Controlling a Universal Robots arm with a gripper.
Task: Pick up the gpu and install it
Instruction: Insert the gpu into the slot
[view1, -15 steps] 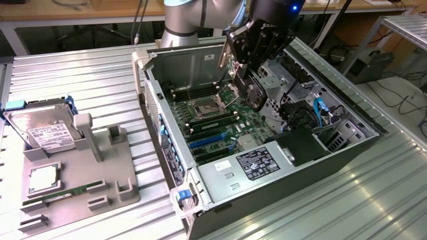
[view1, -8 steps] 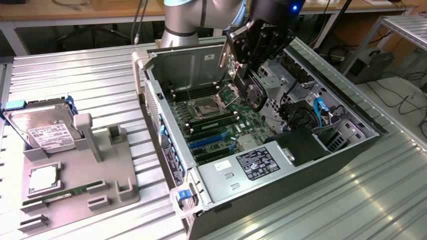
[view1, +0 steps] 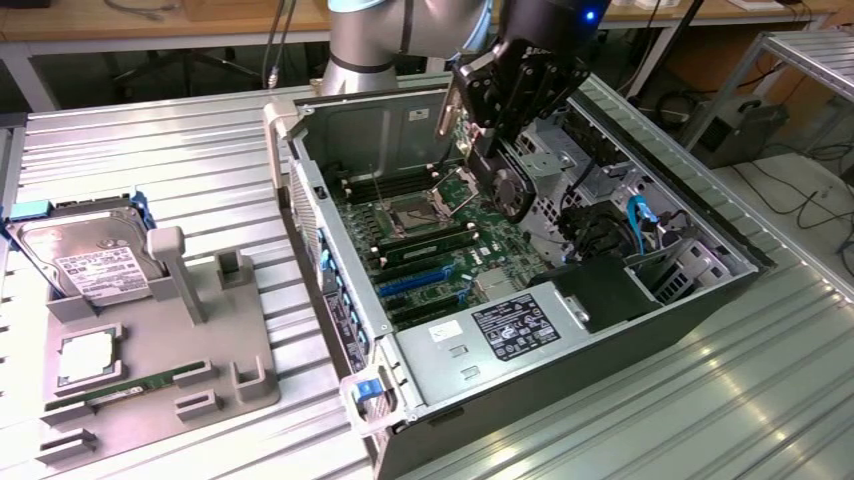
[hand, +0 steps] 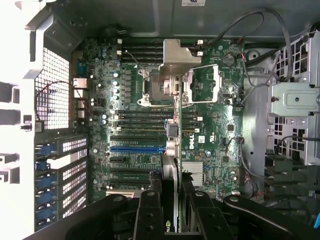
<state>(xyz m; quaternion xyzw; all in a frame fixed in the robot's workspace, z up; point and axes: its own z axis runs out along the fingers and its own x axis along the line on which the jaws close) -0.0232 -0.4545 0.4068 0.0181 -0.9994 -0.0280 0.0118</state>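
Fingers (hand: 149, 215) clamped on gpu (hand: 171, 162), above motherboard (hand: 215, 150), crosswise to blue PCIe slot (hand: 136, 148). Descending unaligned risks jamming connector or hitting components.

Ribbed metal table (view1: 160, 160), open computer case (view1: 304, 190) lying on it, grey parts holder (view1: 240, 340) alongside

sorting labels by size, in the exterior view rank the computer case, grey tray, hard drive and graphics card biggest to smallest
1. computer case
2. grey tray
3. hard drive and graphics card: unranked, since the card is raised nearer the camera and partly hidden.
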